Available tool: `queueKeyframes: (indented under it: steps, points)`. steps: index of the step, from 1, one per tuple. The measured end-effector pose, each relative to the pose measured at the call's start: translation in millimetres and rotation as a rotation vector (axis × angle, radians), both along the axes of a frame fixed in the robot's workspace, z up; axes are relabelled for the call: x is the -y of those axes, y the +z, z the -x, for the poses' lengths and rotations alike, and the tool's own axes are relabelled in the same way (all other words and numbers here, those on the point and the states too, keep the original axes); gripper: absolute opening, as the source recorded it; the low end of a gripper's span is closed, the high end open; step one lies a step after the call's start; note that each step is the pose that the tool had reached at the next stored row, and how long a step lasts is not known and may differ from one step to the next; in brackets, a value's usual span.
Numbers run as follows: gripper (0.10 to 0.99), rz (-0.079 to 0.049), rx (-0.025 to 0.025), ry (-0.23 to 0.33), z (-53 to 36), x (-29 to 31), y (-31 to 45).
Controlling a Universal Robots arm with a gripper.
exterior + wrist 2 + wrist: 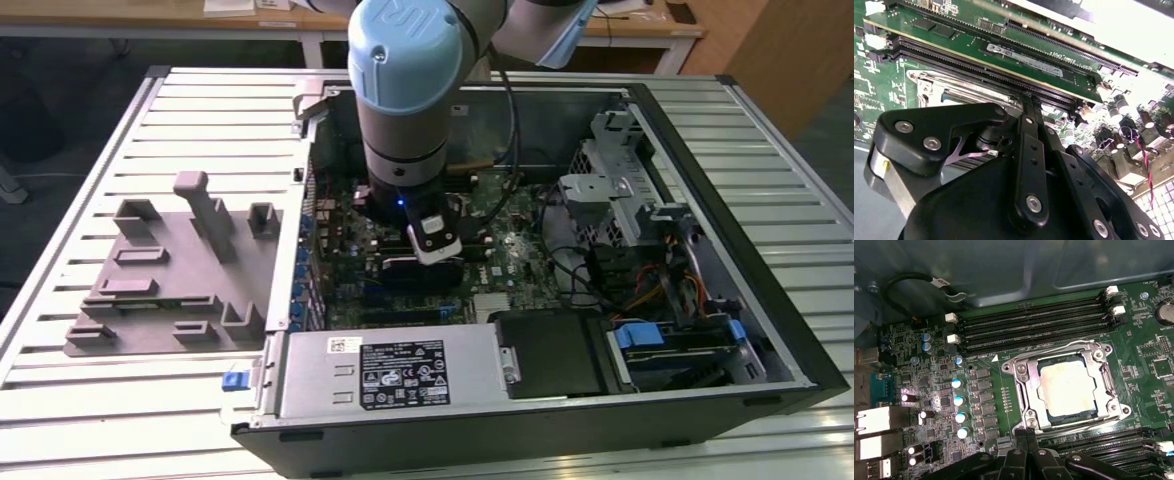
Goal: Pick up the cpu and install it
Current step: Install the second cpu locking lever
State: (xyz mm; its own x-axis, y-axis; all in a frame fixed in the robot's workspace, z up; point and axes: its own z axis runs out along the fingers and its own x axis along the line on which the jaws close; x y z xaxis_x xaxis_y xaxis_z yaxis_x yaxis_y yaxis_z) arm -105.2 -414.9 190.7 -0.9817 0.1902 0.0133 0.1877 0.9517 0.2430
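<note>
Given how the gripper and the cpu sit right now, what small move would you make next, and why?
Probably a short straight lift of the gripper. The cpu already lies flat inside the socket frame, and the closed fingers sit at the frame's edge, apparently holding nothing.

Silver-grey cpu (1070, 389) gleams in its shiny metal socket frame (1024, 390), green motherboard (1139, 355) all around, black claw (1026, 437) up front, pale blue arm (407, 60), grey ribbed table (80, 400).
</note>
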Motion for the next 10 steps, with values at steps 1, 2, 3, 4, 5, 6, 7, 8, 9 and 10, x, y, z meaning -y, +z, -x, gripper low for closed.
queueKeyframes:
  steps: [1,2,3,4,5,6,7,8,9,10]
  points:
    - [0.106,0.001,0.0,0.0,0.0,0.0,-0.3]
    - [0.106,0.001,0.0001,0.0,0.0,0.0,-0.5]
    - [0.106,0.002,0.0001,0.0,0.0,0.0,-0.6]
    - [0.106,0.002,0.0001,0.0,0.0,0.0,-0.6]
    - [0.106,0.002,0.0002,0.0,0.0,-0.1,-0.7]
    - [0.106,0.002,0.0002,0.0,0.0,-0.1,-0.6]
    - [0.106,0.002,0.0002,0.0,0.0,-0.1,-0.7]
    - [0.106,0.002,0.0002,0.0,0.0,-0.1,-0.7]
    - [0.106,0.002,0.0003,0.0,0.0,0.0,-0.7]
    - [0.106,0.002,0.0003,0.0,0.0,-0.1,-0.7]
